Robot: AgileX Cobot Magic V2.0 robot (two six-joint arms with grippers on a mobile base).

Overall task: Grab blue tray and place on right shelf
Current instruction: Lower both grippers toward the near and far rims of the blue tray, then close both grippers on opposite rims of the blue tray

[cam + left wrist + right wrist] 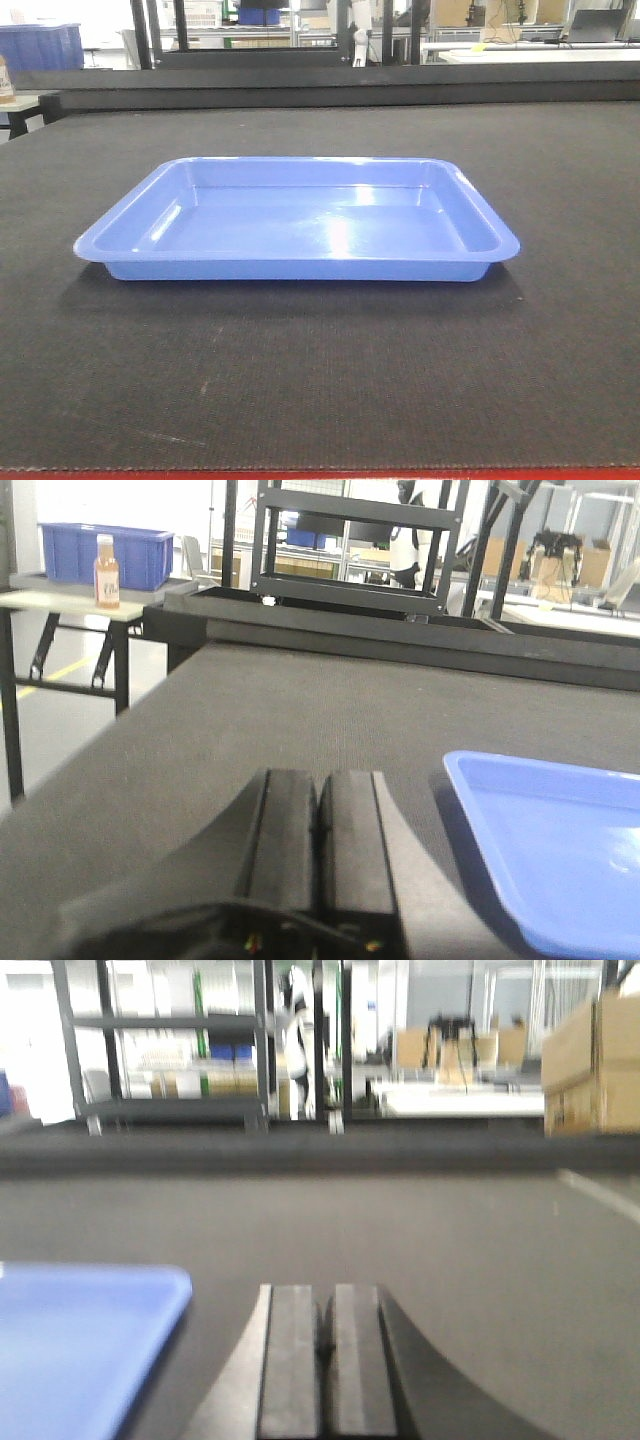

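Your blue tray [300, 225] sits flat, open side up, in the middle of the dark fabric tabletop [300, 380]. Left gripper [318, 780] is well above the cloth, off toward the tray's left side, jaws pressed together and holding nothing. Right gripper [327, 1295] is held the same way off toward the tray's right side, jaws closed on nothing. Both are apart from the rim. A blue bin [100, 550] and a bottle [106, 572] stand on a side table far left.

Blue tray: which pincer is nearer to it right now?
Neither clearly, about equal. The left pincer, shut, is in the air off to the left of the blue tray; the right pincer, shut, off to the right of it.
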